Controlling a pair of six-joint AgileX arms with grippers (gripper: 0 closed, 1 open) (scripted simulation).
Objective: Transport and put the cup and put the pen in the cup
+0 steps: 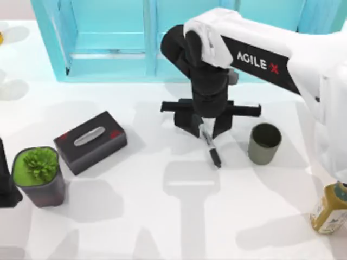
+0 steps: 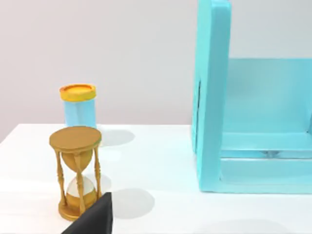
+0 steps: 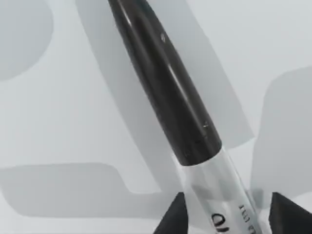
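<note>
The pen (image 1: pixel 211 147), black with a white label band, lies on the white table (image 1: pixel 162 216) near the middle. My right gripper (image 1: pixel 205 129) hangs straight over its upper end, open, one finger on each side of the label band. In the right wrist view the pen (image 3: pixel 170 97) runs diagonally, with the dark fingertips (image 3: pixel 173 219) flanking its band and a gap showing on one side. The olive-grey cup (image 1: pixel 264 143) stands upright just right of the pen, with nothing inside. My left arm (image 1: pixel 6 179) is parked at the table's left edge.
A black tissue box (image 1: pixel 90 142) and a potted green plant (image 1: pixel 39 176) sit at the left. A yellow bottle (image 1: pixel 331 208) stands at the right edge. A cyan cabinet (image 1: pixel 162 38) spans the back. A gold hourglass (image 2: pixel 75 170) and a blue jar (image 2: pixel 78 105) stand beside the cabinet.
</note>
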